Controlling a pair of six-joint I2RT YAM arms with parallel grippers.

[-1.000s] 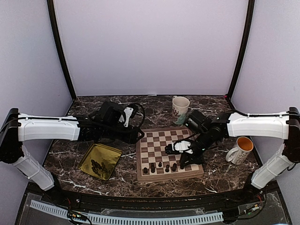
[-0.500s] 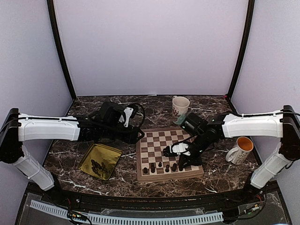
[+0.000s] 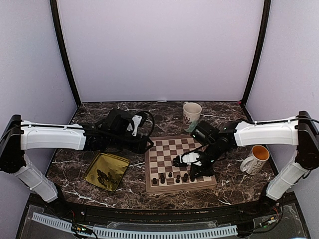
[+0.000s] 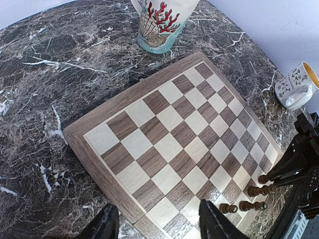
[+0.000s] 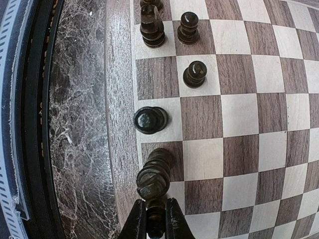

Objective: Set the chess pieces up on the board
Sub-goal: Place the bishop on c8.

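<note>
Because the right gripper (image 5: 155, 206) is clenched on one tiny dark brown-black chess piece (image 5: 155, 222) low over the edge row of the square wooden chessboard (image 4: 164, 134) with brown and cream chequered squares, I judge that it is setting this figure down as the next one in line. It hangs above a cream square beside the light wood rim, next to the last figure already standing there. The fingers hide its base, so I cannot tell whether it touches the wood yet. A handful of other chess pieces (image 5: 149, 119) stand upright on that same side of the board, some in the edge row and a couple one row in, each on its own square and apart from its neighbours. That fits a back rank being filled from one end. The left gripper (image 4: 158, 206) hangs spread and empty near the board's opposite corner, probably kept clear of the working arm and close to the shiny gold square tray (image 3: 119, 162), where a small heap of unplaced figures (image 3: 104, 176) lies. Two mugs stand off the board, so they do not hinder the placing: a white mug with a red coral pattern (image 4: 162, 22) beyond the far edge and a white mug with an orange inside (image 3: 255, 159) to the right. Seen from above, the pieces are glossy and turned, with round knobbed heads over stacked collars. They look slim enough to tip easily if the fingers part unevenly.
</note>
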